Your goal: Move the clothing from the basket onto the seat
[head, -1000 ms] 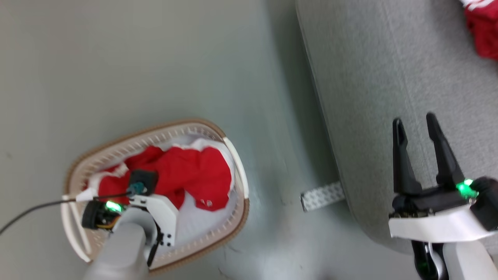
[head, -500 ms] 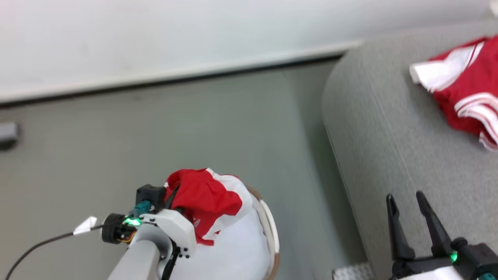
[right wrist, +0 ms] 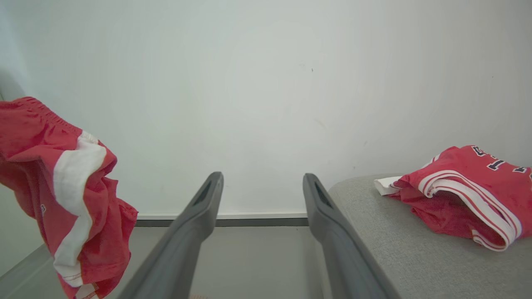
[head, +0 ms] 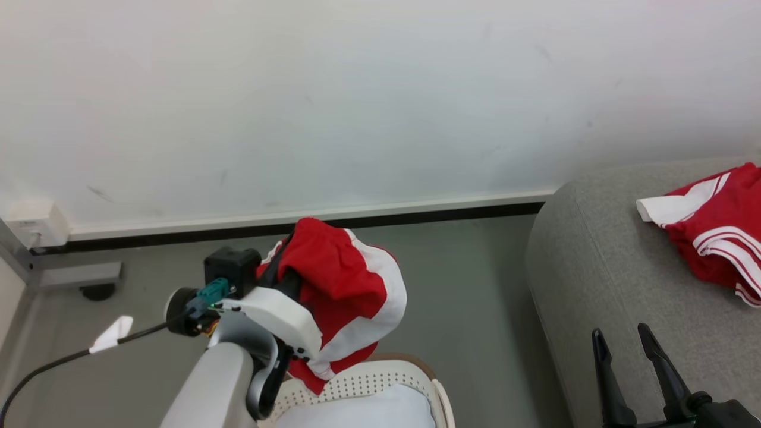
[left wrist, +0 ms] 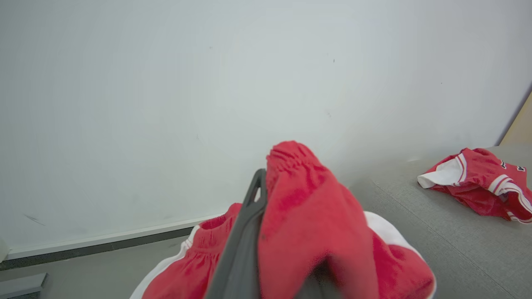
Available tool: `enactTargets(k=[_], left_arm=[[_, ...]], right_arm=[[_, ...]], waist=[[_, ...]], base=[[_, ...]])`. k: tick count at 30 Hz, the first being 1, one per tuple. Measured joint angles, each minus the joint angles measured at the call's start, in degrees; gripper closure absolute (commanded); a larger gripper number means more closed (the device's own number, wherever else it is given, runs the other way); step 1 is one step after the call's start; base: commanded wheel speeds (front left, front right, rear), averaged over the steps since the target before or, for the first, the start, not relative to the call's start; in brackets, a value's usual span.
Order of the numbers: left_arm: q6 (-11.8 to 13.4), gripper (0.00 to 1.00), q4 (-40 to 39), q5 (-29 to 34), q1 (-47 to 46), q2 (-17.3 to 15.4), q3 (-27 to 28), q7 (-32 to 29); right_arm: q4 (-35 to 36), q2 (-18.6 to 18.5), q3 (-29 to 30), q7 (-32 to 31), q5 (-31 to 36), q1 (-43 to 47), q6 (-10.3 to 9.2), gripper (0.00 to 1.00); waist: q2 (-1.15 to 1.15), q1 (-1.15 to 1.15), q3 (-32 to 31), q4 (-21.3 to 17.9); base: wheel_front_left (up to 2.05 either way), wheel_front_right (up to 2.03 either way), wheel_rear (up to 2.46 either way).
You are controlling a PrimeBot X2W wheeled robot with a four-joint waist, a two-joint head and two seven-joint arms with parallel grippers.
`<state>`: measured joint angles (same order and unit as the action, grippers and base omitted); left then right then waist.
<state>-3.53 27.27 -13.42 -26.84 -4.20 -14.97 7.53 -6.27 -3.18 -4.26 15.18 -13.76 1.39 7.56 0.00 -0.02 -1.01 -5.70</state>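
Hanging from the left gripper (head: 283, 272) in the head view, a red garment (head: 342, 279) with a broad white band is bunched over the fingers, so only a dark sliver of them shows. The jaws are pinched tight on the cloth. Below it sits the basket (head: 362, 380), with its perforated far wall, brown rim, white interior and right-hand handle showing. The rest is cut off by the near edge and the pale forearm (head: 208, 386), and I cannot tell whether the hem touches the rim. To the right, the seat (head: 594, 255) carries a second garment (head: 713, 229), clipped by the right edge. The right gripper (head: 619, 336) rises at the near right over the seat's edge, fingers spread wide and holding nothing, its body cut off below.

From the left wrist, one dark finger (left wrist: 245, 236) shows. The other is buried under red fabric, blurred this close. The second garment lies far right on the grey cushion, its lettering too small to read.

From the right wrist, both fingers stand well apart, with the wall (right wrist: 266, 83) and floor (right wrist: 257, 249) between them. The held garment dangles at the left, cut off by the left and near edges. The second garment rests on the seat at right, its dark numerals partly out of frame.
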Motion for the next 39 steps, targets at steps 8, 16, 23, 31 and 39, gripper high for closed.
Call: enactTargets(k=[8,16,23,31,39], left_arm=[[0.7,1.0,-13.9,-0.9,3.4,-1.3,-0.8,-7.3],[1.8,1.0,-21.2,-1.3,6.1,-1.7,-1.6,-11.2],[2.1,1.0,-24.1,-1.3,7.4,-2.1,-2.7,-13.2],[2.2,1.0,-25.1,-1.3,7.8,-2.0,-4.4,-14.0],[1.5,1.0,-25.8,-1.7,7.7,-0.9,-7.6,-14.6]], right_arm=[[2.5,-0.9,-1.9,0.0,-0.2,1.2,-0.01,0.0],[7.1,-2.9,-5.7,0.0,0.0,1.8,-0.01,0.0],[9.0,-5.6,-17.5,-0.2,0.0,-1.1,-0.01,0.0],[5.2,-5.5,-30.9,-2.9,1.3,-11.5,-0.01,0.0],[-6.7,-2.0,-33.1,-3.0,7.3,-19.6,0.0,0.0]], waist=[[0.0,0.01,-3.1,0.8],[0.0,0.01,-3.9,1.5],[0.0,0.01,-3.4,1.9],[0.0,0.02,-3.1,1.8],[0.0,0.02,-3.0,2.5]], base=[[0.0,0.0,0.0],[0.0,0.0,0.0],[0.0,0.0,0.0],[0.0,0.0,0.0],[0.0,0.0,0.0]])
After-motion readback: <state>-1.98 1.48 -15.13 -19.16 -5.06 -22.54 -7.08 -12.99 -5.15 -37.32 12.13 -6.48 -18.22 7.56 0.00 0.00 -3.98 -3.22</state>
